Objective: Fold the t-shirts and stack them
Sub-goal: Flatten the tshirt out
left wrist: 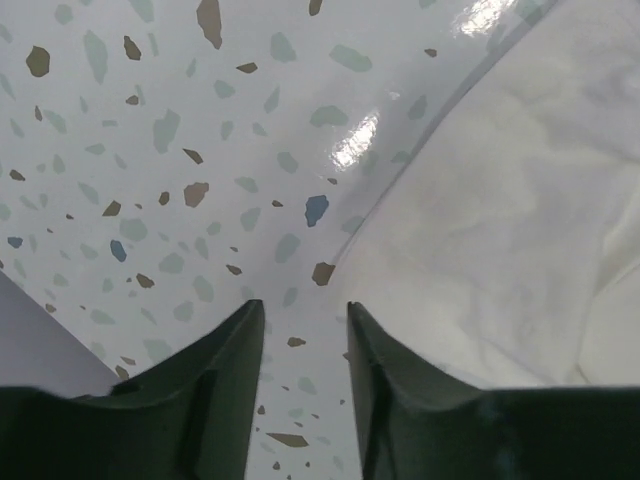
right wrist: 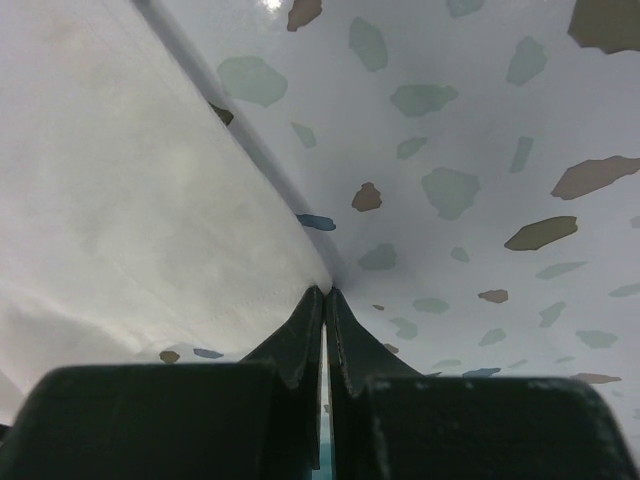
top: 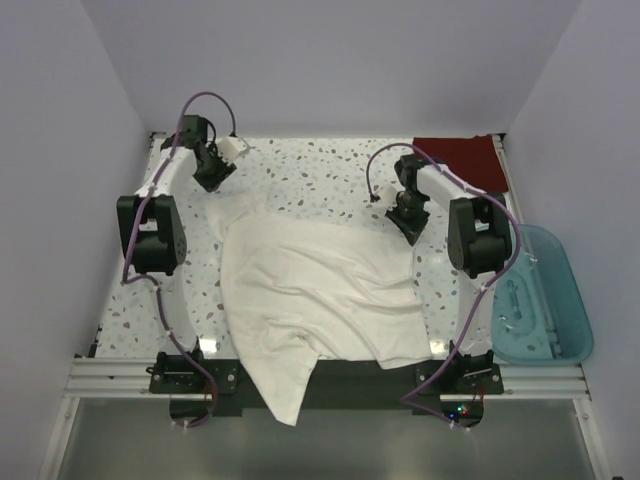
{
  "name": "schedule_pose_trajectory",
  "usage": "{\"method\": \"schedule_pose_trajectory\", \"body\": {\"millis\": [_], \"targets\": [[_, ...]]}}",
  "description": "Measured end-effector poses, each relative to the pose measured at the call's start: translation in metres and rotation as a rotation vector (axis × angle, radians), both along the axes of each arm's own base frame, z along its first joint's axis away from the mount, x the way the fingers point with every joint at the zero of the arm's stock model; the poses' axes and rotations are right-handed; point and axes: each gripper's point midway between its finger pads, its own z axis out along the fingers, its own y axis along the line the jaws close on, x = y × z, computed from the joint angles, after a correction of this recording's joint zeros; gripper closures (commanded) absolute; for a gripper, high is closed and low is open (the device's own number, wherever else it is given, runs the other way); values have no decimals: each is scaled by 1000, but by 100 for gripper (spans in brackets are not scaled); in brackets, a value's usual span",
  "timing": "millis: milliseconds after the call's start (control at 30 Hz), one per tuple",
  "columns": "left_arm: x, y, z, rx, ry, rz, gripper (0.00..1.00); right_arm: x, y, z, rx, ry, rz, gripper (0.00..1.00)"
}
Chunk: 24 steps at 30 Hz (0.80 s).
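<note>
The large white t-shirt (top: pixel 310 290) lies spread over the middle of the table, with one end hanging over the near edge. The dark red t-shirt (top: pixel 455 160) sits folded at the back right corner. My left gripper (top: pixel 213 180) hovers at the shirt's far left corner. In the left wrist view it (left wrist: pixel 305 310) is open, with only speckled table between its fingers and the white t-shirt (left wrist: pixel 500 230) just to their right. My right gripper (top: pixel 410 230) is at the shirt's far right corner. In the right wrist view it (right wrist: pixel 327 292) is shut, pinching the raised edge of the white t-shirt (right wrist: pixel 130 200).
A translucent teal bin (top: pixel 535 295) stands off the table's right side. The speckled tabletop (top: pixel 320 165) shows bare behind the white shirt. White walls close in the left, back and right. The arm bases (top: pixel 180 375) sit at the near edge.
</note>
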Motion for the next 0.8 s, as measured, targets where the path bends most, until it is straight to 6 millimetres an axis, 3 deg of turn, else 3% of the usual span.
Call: {"method": "schedule_pose_trajectory", "body": {"millis": [167, 467, 800], "targets": [[15, 20, -16, -67, 27, 47, 42, 3, -1, 2, -5, -10, 1, 100], [4, 45, -17, -252, 65, 228, 36, 7, 0, 5, -3, -21, 1, 100], [-8, 28, -52, -429, 199, 321, 38, 12, 1, 11, 1, -38, 1, 100]]}}
